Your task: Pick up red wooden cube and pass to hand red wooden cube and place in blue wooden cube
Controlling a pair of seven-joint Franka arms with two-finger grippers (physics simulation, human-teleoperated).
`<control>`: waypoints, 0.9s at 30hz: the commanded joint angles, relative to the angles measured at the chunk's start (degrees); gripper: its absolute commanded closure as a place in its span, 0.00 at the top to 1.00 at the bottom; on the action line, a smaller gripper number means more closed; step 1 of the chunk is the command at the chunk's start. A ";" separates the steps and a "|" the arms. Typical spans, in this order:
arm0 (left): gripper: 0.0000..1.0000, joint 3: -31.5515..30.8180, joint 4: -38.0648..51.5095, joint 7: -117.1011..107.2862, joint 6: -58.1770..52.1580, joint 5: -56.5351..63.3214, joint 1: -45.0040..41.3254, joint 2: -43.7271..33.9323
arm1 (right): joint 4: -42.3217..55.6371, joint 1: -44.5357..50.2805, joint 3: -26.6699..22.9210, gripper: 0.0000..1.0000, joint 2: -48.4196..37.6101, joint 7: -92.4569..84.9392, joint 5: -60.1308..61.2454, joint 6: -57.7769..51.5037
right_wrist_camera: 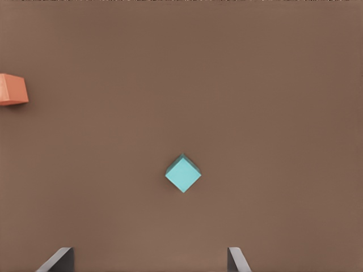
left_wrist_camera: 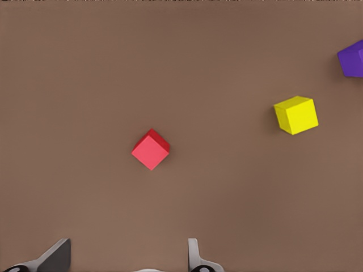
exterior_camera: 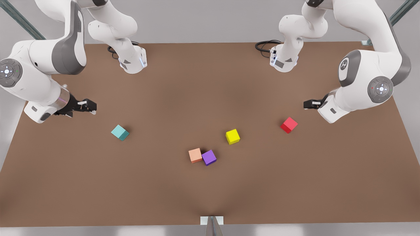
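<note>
The red wooden cube [exterior_camera: 289, 125] [left_wrist_camera: 151, 149] rests on the brown table at the front view's right. My left gripper [exterior_camera: 306, 105] [left_wrist_camera: 125, 256] hovers just behind it, open and holding nothing. The blue wooden cube [exterior_camera: 119, 132] [right_wrist_camera: 183, 173], teal with a lighter top, sits at the front view's left. Above and to the left of it my right gripper [exterior_camera: 93, 107] [right_wrist_camera: 148, 259] is open and empty. Both cubes lie apart from the fingers.
A yellow cube [exterior_camera: 232, 136] [left_wrist_camera: 296, 115] stands near the table's middle. A salmon-orange cube [exterior_camera: 195, 155] [right_wrist_camera: 12, 89] and a purple cube [exterior_camera: 209, 157] [left_wrist_camera: 353, 59] touch each other nearer the front. The two arm bases [exterior_camera: 133, 62] [exterior_camera: 283, 60] stand at the back edge.
</note>
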 commanded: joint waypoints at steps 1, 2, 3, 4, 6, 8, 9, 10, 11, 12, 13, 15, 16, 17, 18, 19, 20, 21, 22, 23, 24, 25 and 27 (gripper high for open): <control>1.00 0.01 -0.26 1.92 2.06 -0.05 0.00 -0.05 | 0.05 0.04 -0.04 1.00 -0.03 -1.30 -0.10 1.40; 1.00 0.01 -0.52 1.92 2.06 -0.05 0.00 -0.05 | 0.05 0.04 -0.04 1.00 -0.03 -1.39 0.08 1.40; 1.00 0.01 -7.09 -2.80 5.99 -0.48 -0.35 -0.05 | 0.05 0.04 -0.04 1.00 0.06 -1.30 0.16 1.40; 1.00 0.10 -15.11 -13.54 15.67 -1.28 -0.79 -0.05 | 0.05 0.04 -0.04 1.00 -0.02 -1.30 0.17 1.31; 1.00 0.98 -27.50 -14.61 31.85 -3.30 -0.88 0.12 | 1.01 -0.40 -0.57 1.00 -0.29 -7.62 -0.36 -0.44; 1.00 1.85 -32.43 -16.44 37.66 -3.39 -0.71 0.65 | 1.28 -0.49 -0.65 1.00 -0.02 -8.24 -2.56 -1.41; 1.00 2.21 -32.61 -20.05 38.01 -5.49 -0.71 0.91 | 1.54 -0.40 -0.65 1.00 0.06 -8.24 -2.74 -1.68; 1.00 3.00 -33.57 -20.41 38.71 -5.94 -0.62 1.70 | 1.54 -0.23 -0.57 1.00 0.15 -8.16 -2.74 -1.85; 1.00 3.53 -38.49 -20.67 43.98 -7.43 -0.53 1.53 | 1.37 0.04 -0.39 1.00 0.15 -8.15 -2.74 -2.91; 1.00 3.53 -39.90 -23.83 46.01 -7.61 -0.62 1.53 | 1.46 0.04 -0.13 1.00 0.68 -8.15 -2.74 -2.91; 1.00 3.53 -41.13 -26.38 48.64 -8.39 -0.71 1.62 | 1.46 0.13 -0.13 1.00 0.85 -8.24 -2.82 -3.17; 1.00 3.53 -43.24 -28.04 53.30 -11.47 -0.62 1.88 | 1.46 0.04 -0.13 1.00 0.94 -8.24 -2.82 -3.35; 1.00 3.53 -43.94 -29.28 54.70 -11.47 -0.53 2.32 | 1.46 0.04 -0.13 1.00 0.94 -8.33 -2.74 -3.43; 1.00 3.79 -45.00 -29.46 55.33 -11.47 -0.44 2.49 | 1.46 0.04 -0.13 1.00 0.94 -8.33 -2.74 -3.87; 1.00 3.79 -45.09 -30.86 55.33 -11.47 -0.44 2.67 | 1.46 0.04 -0.04 1.00 0.94 -8.33 -2.74 -4.05; 1.00 3.79 -45.17 -31.30 55.15 -11.47 -0.44 2.76 | 1.54 0.04 -0.04 1.00 0.94 -8.42 -2.74 -4.05; 1.00 3.79 -45.26 -31.30 55.24 -11.47 -0.44 3.11 | 1.54 0.04 -0.13 1.00 0.94 -8.33 -2.73 -4.05; 1.00 3.79 -45.26 -31.30 55.24 -11.47 -0.44 3.55 | 1.54 0.04 -0.13 1.00 0.94 -8.42 -2.74 -4.05; 1.00 3.79 -45.26 -31.30 55.24 -11.47 -0.44 3.90 | 1.54 0.04 -0.04 1.00 0.94 -8.33 -2.65 -4.05; 1.00 3.79 -45.09 -31.30 55.59 -11.47 -0.44 4.60 | 1.63 0.13 -0.13 1.00 0.94 -8.33 -2.65 -4.14; 1.00 3.79 -45.09 -31.30 56.56 -11.39 -0.44 4.96 | 1.63 0.04 -0.04 1.00 0.94 -8.42 -2.65 -4.05; 1.00 3.79 -45.09 -31.30 56.73 -11.47 -0.44 5.22 | 1.63 0.04 -0.13 1.00 0.94 -8.33 -2.65 -4.05; 1.00 3.97 -45.09 -31.22 57.26 -11.39 -0.18 5.83 | 1.63 -0.05 -0.13 1.00 1.03 -8.33 -2.56 -4.05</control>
